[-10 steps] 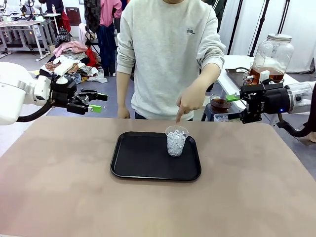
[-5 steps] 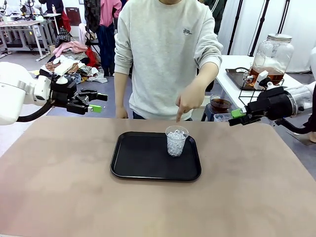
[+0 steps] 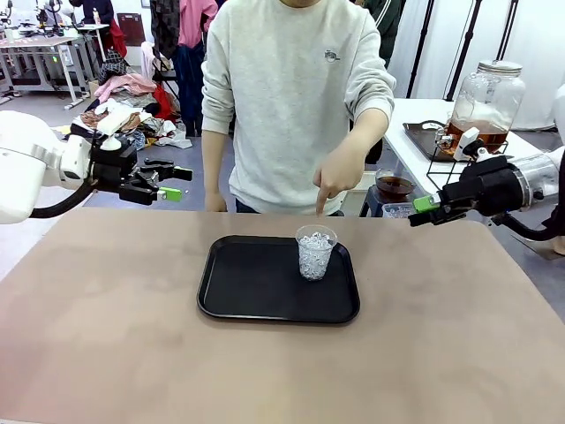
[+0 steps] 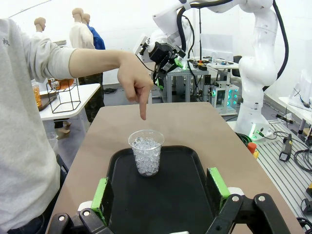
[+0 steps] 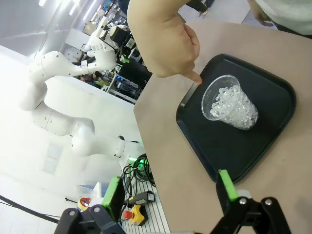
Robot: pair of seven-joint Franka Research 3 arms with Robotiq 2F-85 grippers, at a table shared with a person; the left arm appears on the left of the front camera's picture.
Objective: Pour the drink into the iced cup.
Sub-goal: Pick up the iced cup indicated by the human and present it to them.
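Note:
The iced cup [image 3: 315,252], clear plastic and full of ice, stands at the back right of a black tray [image 3: 256,291]. A person's hand [image 3: 332,184] points down at it from just above. The drink [image 3: 466,135] is amber liquid low in a big glass jar [image 3: 487,99] with a metal lid, on a side table at the far right. My left gripper [image 3: 176,183] hangs open off the table's left back corner. My right gripper [image 3: 421,209] hangs open at the right back edge, in front of the jar. Both wrist views look at the cup [image 4: 146,152] [image 5: 228,103] between open fingers.
A small bowl of brown liquid [image 3: 393,185] and a tub of ice [image 3: 395,210] sit just behind the table near my right gripper. The person stands at the far edge. The brown table [image 3: 265,371] is bare around the tray.
My right wrist has rolled and its gripper now points down-left toward the table. The person has leaned slightly left. The left arm and the cup have not moved.

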